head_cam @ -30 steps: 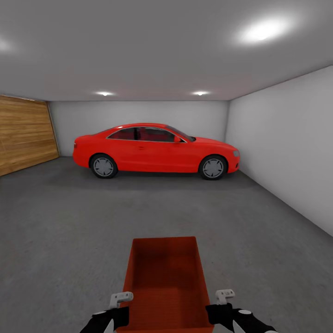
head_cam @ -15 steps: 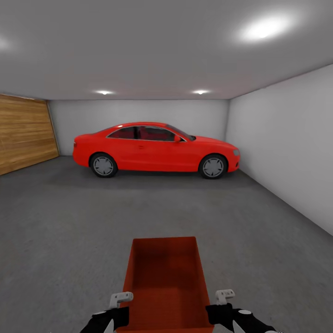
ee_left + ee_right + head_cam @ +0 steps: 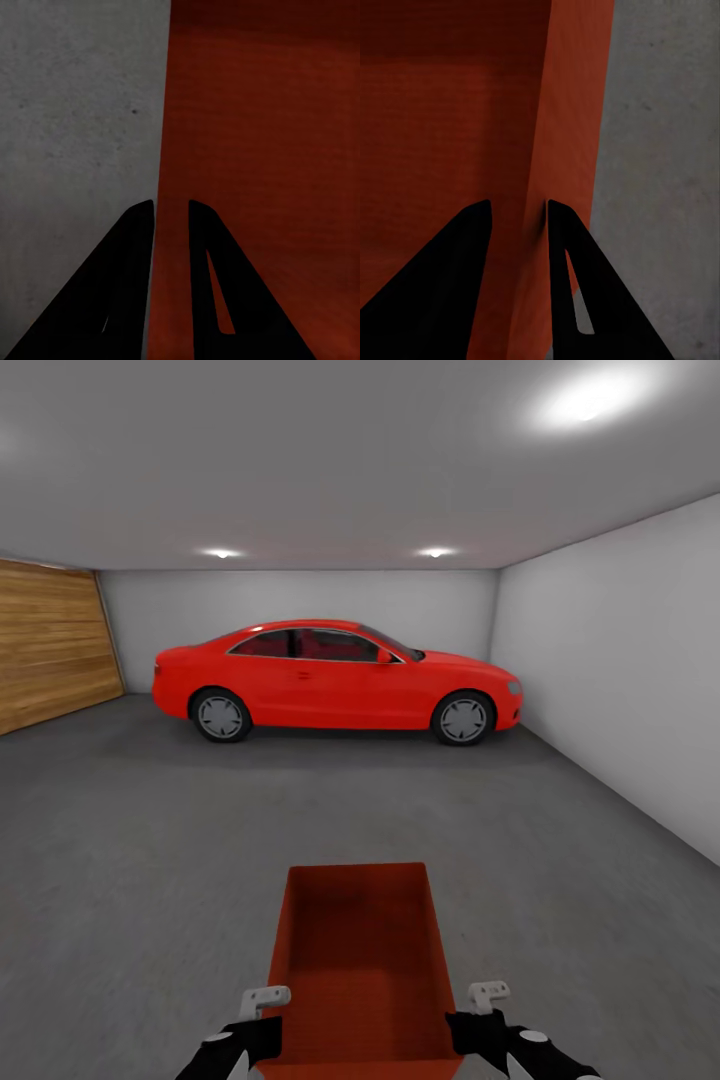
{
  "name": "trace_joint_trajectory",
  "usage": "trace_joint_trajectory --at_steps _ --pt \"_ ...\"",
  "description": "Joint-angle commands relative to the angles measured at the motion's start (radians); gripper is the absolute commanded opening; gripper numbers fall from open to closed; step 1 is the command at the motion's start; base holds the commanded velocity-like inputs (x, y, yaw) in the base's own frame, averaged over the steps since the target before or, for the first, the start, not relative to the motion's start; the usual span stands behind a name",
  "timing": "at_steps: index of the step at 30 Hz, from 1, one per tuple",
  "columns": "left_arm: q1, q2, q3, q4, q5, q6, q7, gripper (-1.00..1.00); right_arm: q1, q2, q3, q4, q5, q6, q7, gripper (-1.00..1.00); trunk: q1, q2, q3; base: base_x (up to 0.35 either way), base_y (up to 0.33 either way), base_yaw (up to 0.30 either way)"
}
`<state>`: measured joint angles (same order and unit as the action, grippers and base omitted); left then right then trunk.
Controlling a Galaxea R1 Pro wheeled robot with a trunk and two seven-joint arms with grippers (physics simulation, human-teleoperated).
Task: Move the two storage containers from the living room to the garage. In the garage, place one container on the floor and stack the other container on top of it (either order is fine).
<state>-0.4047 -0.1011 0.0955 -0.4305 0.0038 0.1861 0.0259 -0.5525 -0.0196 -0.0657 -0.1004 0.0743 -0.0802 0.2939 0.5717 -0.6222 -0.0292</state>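
I am in the garage, and the living room is out of view. An orange-red storage container (image 3: 355, 960) hangs low in front of me over the dark grey floor (image 3: 150, 840). My left gripper (image 3: 268, 1032) grips its left wall and my right gripper (image 3: 462, 1028) grips its right wall. In the left wrist view, the left gripper (image 3: 171, 214) is shut across the rim of the container (image 3: 262, 150), one finger inside and one outside. The right gripper (image 3: 516, 210) pinches the opposite wall of the container (image 3: 450, 135) the same way. The bin is empty.
A red car (image 3: 335, 682) is parked across the far end of the garage. A wood-plank door (image 3: 50, 655) is at the far left and a pale grey wall (image 3: 620, 680) runs along the right. Open concrete stretches between me and the car.
The whole view has shifted slightly and the car looks a little nearer, so the camera has moved forward. The container stays held between both grippers.
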Motion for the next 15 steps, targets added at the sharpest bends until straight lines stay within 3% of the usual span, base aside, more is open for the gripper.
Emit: trace_joint_trajectory --at_steps 1,15 --pt "0.000 -0.002 -0.019 -0.005 0.013 0.006 0.003 -1.00 -0.001 0.007 -0.017 0.004 0.015 0.063 0.008 -1.00 0.001 -0.002 -0.002 0.216 0.000 0.000" --pt "0.000 -0.001 -0.019 -0.005 0.013 0.006 0.003 -1.00 -0.001 0.007 -0.017 0.004 0.015 0.063 0.008 -1.00 0.001 -0.002 -0.002 0.070 0.000 0.000"
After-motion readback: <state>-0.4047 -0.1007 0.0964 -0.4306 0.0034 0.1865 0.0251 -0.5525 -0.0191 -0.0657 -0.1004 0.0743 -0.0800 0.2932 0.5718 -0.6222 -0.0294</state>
